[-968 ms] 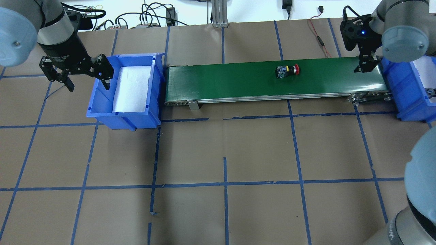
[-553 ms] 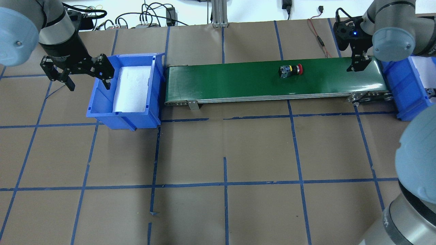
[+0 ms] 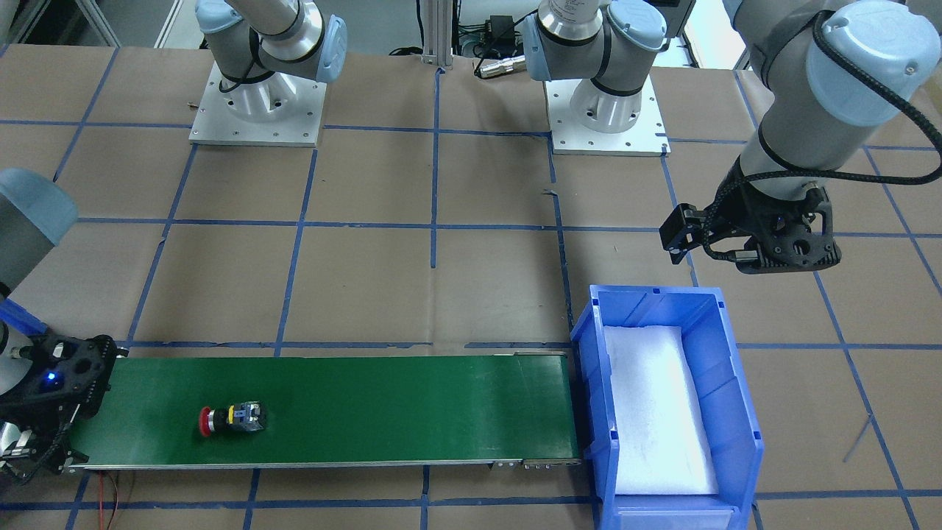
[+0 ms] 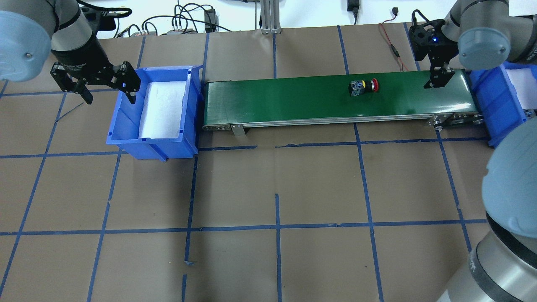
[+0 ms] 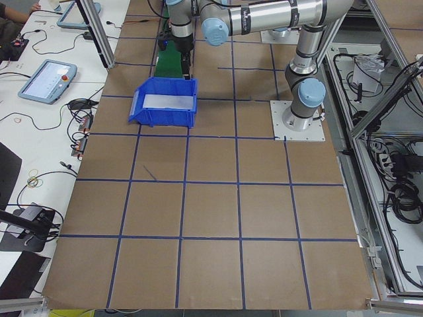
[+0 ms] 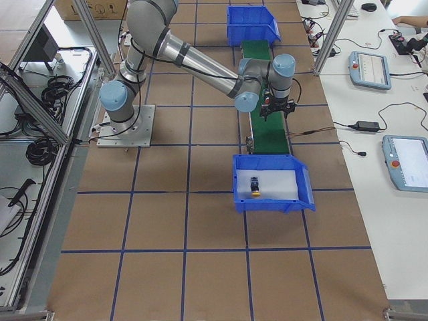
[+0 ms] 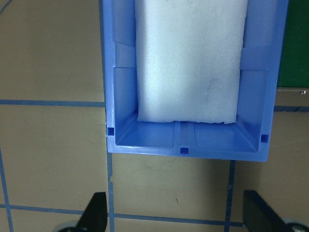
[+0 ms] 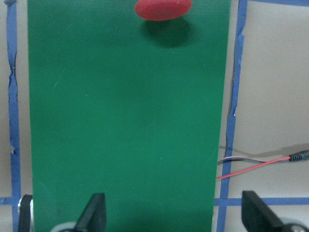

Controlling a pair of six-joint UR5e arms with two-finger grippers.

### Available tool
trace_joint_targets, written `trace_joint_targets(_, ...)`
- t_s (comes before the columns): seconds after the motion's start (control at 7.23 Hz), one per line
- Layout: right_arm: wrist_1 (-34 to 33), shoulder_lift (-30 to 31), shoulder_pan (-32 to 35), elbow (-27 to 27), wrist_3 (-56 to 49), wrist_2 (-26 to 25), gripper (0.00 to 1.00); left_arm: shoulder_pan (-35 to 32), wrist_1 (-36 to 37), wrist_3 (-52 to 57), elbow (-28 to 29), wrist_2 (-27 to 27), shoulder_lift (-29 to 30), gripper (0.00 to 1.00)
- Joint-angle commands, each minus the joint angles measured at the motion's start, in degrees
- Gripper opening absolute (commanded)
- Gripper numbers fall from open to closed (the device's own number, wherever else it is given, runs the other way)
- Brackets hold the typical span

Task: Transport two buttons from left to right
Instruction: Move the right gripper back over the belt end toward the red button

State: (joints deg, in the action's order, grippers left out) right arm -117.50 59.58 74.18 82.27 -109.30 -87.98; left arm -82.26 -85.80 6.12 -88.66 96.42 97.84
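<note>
The red button (image 4: 364, 87) lies on its side on the green belt (image 4: 285, 100), in the right part of it, with the cap towards the right bin (image 6: 274, 202). A second button (image 6: 254, 186) is already in that bin, on white foam; its cap colour I cannot tell well. So I judge the work is half done, and the step now is to catch the red one.

The right gripper (image 4: 438, 79) hangs over the right end of the belt, jaws spread wide and nothing between them. In its wrist view the red cap shows just at the top edge, ahead of the fingers (image 8: 96, 210). To do this well, I think it should come down only when the button is between the fingers. It should close across the dark body, not on the round cap, which may slip.

The left gripper (image 4: 111, 98) is also spread and holds nothing, at the outer end of the left bin (image 4: 191, 109).
</note>
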Motion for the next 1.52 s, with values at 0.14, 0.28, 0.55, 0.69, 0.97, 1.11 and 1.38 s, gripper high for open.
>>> trace_joint_targets(0.14,6.14,-1.57,0.44,-3.17,1.36,-1.23,1.0,0.0,0.46,-1.1,-0.02,0.08,0.42,1.0)
trace_joint_targets(0.28,6.14,-1.57,0.53,-3.08,1.37,-1.23,1.0,0.0,0.46,-0.76,0.33,0.34,0.68,1.0)
trace_joint_targets(0.55,6.14,-1.22,0.61,-2.64,2.5,-1.05,1.0,-2.18,0.11,0.03,10.28,0.61,8.89,1.0)
trace_joint_targets(0.69,6.05,-1.22,0.7,-2.29,3.38,-1.05,1.0,-5.07,-3.64,-0.06,18.09,2.0,14.69,1.0)
trace_joint_targets(0.97,5.7,-1.05,3.06,-1.94,3.39,-2.44,1.0,-6.6,-3.42,0.03,22.12,3.33,19.48,1.0)
trace_joint_targets(1.11,5.53,-1.13,3.69,-1.33,3.65,-3.24,1.0,-6.6,-0.89,1.34,22.22,2.38,20.37,1.0)
trace_joint_targets(1.38,3.51,-1.13,4.13,-0.62,6.37,-2.46,1.0,-6.6,1.33,2.14,21.6,-2.43,20.55,1.0)
